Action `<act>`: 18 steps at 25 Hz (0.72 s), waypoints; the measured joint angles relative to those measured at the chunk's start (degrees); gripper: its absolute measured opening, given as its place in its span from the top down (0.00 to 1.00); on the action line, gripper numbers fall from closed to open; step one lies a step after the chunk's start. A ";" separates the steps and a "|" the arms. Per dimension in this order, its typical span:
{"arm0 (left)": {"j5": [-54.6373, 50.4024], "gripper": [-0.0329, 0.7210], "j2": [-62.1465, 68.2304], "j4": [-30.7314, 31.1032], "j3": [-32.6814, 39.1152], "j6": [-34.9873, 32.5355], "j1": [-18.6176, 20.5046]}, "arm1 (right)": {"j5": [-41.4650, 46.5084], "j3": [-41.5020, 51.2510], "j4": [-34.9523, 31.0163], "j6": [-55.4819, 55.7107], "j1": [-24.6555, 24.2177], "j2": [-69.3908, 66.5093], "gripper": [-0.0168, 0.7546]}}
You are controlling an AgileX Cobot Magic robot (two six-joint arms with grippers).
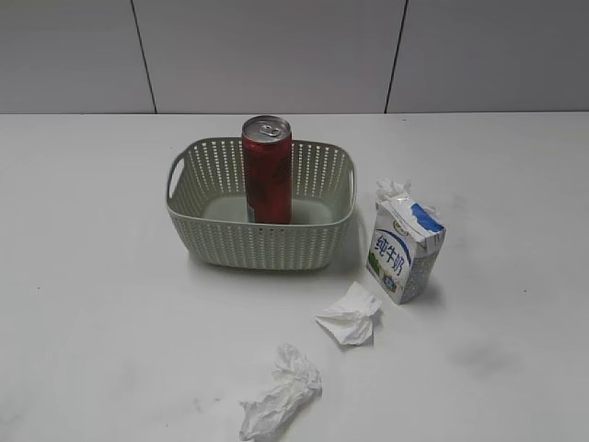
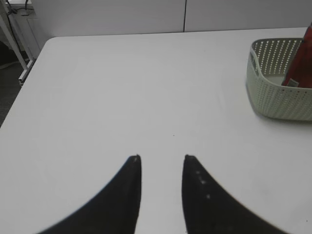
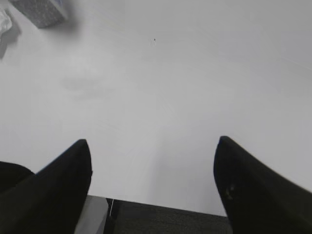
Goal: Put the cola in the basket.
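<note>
The red cola can [image 1: 268,170] with a silver top stands upright inside the pale grey-green basket [image 1: 221,241] at the table's middle. In the left wrist view the basket [image 2: 273,92] shows at the right edge with a slice of the red can [image 2: 301,61] in it. My left gripper [image 2: 162,158] is open and empty over bare table, well left of the basket. My right gripper [image 3: 153,142] is wide open and empty above the table's front edge. Neither gripper shows in the exterior view.
A white-and-blue milk carton [image 1: 404,250] stands right of the basket; its grey base shows in the right wrist view [image 3: 41,10]. Two crumpled tissues [image 1: 351,316] [image 1: 281,391] lie in front, another [image 1: 392,190] behind the carton. The table's left edge [image 2: 22,92] is near.
</note>
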State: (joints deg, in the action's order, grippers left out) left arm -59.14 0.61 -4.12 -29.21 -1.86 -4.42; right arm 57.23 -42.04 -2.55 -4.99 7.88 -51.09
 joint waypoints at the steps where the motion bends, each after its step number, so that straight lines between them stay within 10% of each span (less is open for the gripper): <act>1: 0.00 0.65 0.00 0.00 0.00 0.00 0.00 | -0.05 1.24 -0.22 0.00 0.00 1.46 0.22; 18: 0.00 0.65 0.00 0.00 0.00 0.00 0.00 | 2.71 12.84 -1.68 0.32 0.00 28.03 0.21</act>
State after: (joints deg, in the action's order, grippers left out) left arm -59.14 0.61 -4.12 -29.21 -1.86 -4.42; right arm 59.94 -29.21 -4.24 -4.68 7.88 -23.06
